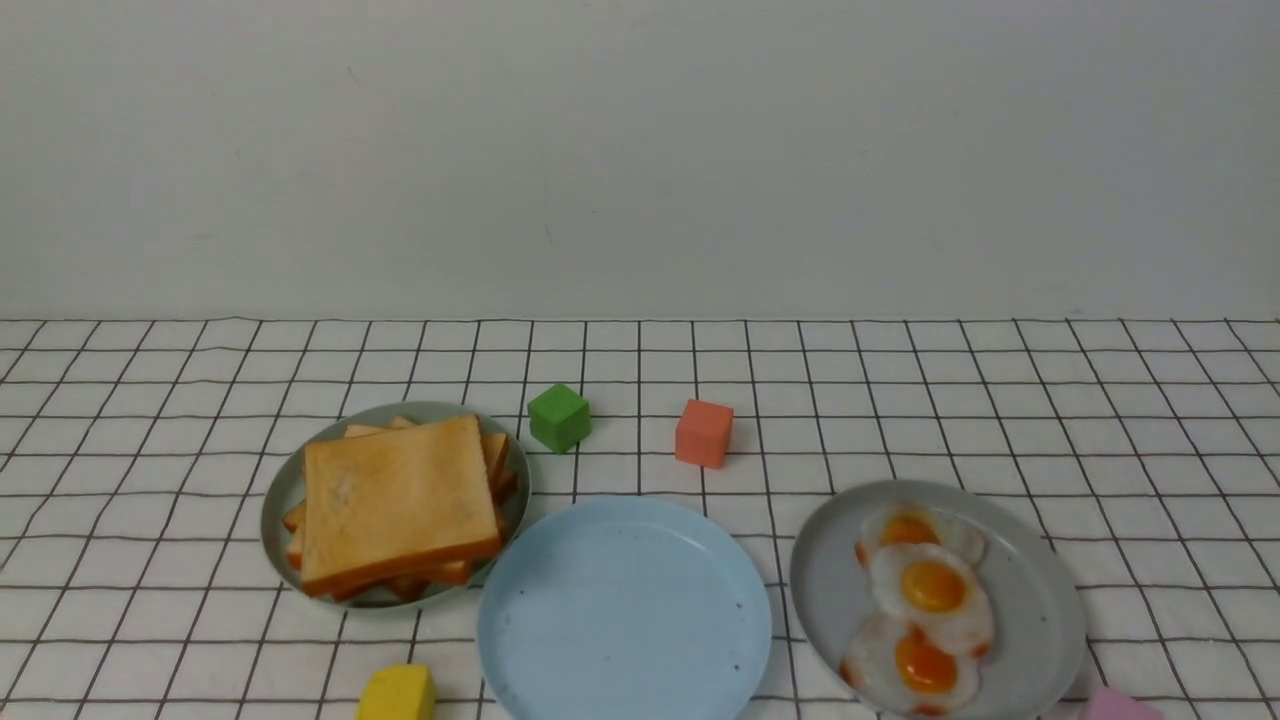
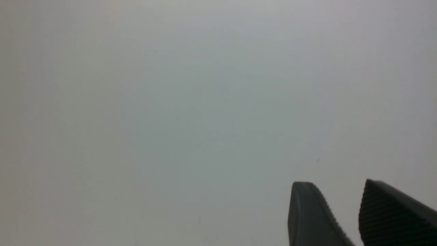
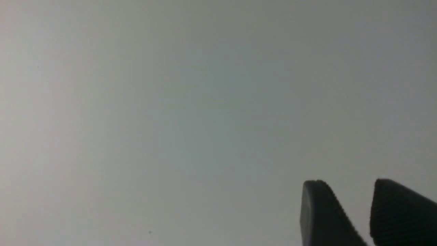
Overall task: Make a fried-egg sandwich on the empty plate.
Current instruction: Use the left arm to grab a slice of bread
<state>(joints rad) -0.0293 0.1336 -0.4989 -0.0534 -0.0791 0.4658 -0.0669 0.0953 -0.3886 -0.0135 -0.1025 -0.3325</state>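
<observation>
One toast stack (image 1: 398, 503) frame left, one empty plate (image 1: 520, 640) centre, three fried eggs (image 1: 930, 590) right, four blocks (image 1: 558, 417). Left hand (image 2: 336, 186), right hand (image 3: 350, 184) narrowly parted, empty.

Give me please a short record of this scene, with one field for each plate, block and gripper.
blue plate: empty, middle, near edge
green plate: left, holds toast pile
grey plate: right, holds three overlapping fried eggs
green block, orange block: behind blue plate
yellow block: near edge
left gripper: fingers apart, holding nothing
right gripper: fingers apart, holding nothing
sandwich: not yet started
</observation>
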